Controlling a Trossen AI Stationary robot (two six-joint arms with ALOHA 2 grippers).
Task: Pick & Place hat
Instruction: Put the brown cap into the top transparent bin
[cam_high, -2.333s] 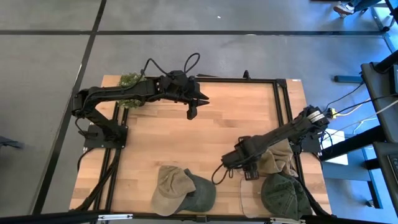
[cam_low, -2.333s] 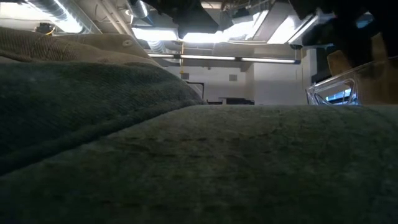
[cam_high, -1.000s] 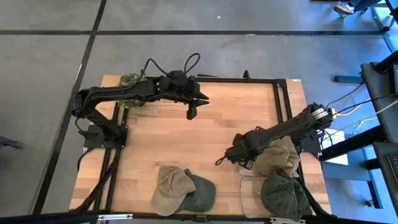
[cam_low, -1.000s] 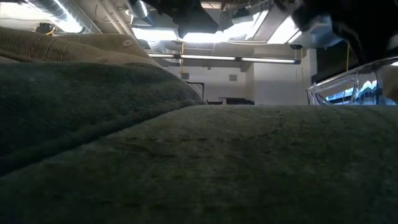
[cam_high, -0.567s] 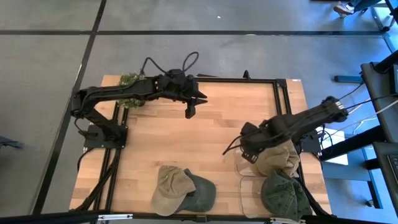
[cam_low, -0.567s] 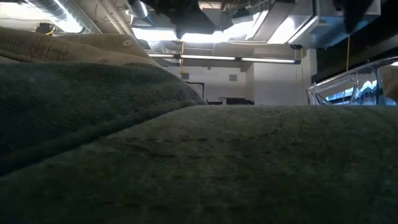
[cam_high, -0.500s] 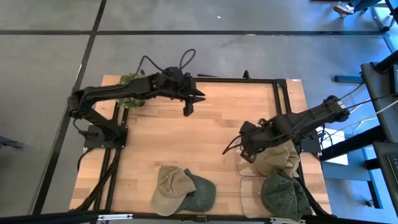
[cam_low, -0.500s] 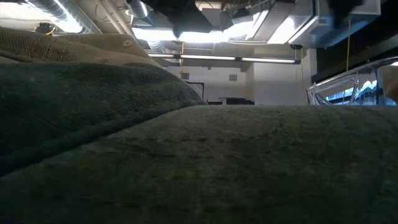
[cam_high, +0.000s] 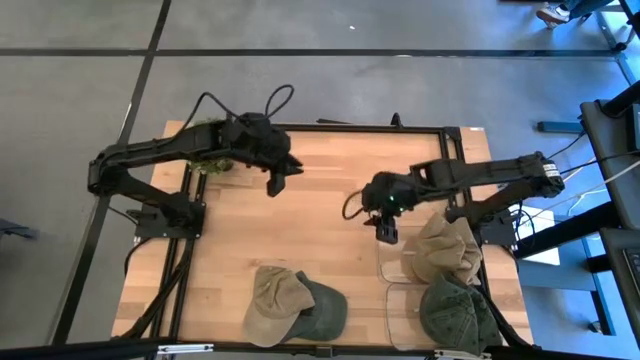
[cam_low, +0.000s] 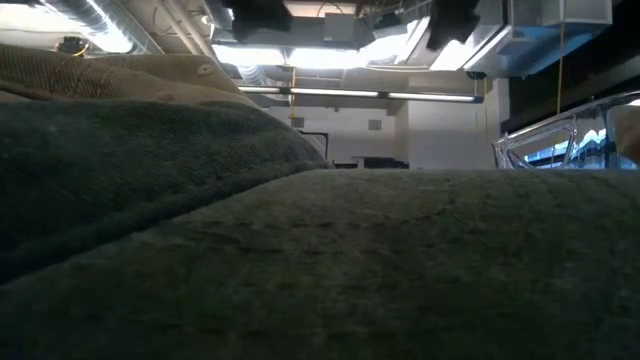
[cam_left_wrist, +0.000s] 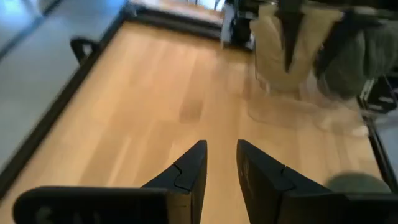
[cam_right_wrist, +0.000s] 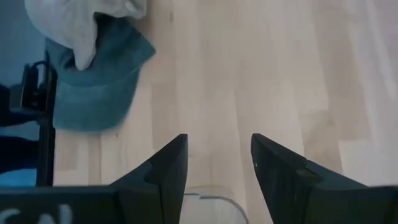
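A tan hat (cam_high: 270, 298) lies partly over a green hat (cam_high: 325, 312) at the table's near edge; both also show in the right wrist view, the green hat (cam_right_wrist: 93, 81) beneath the tan one (cam_right_wrist: 81, 22). Another tan hat (cam_high: 445, 250) rests on a clear tray (cam_high: 390, 272) at the right, and a dark green hat (cam_high: 455, 315) rests on a second tray nearer the front. My right gripper (cam_high: 386, 235) (cam_right_wrist: 219, 165) hangs open over bare wood, left of that tan hat. My left gripper (cam_high: 276, 184) (cam_left_wrist: 221, 165) is open over the far left of the table.
A black frame rail (cam_high: 455, 160) runs along the table's far and right sides. Bare wood (cam_high: 320, 230) lies between the two grippers. In the low view green hat cloth (cam_low: 320, 260) fills most of the picture, and the clear tray's edge (cam_low: 555, 135) shows at the right.
My right gripper has risen and swung away from the tan hat on the tray toward the table's far edge and middle, turning as it went. My left gripper has drawn back toward the table's left edge. The hats have stayed where they were.
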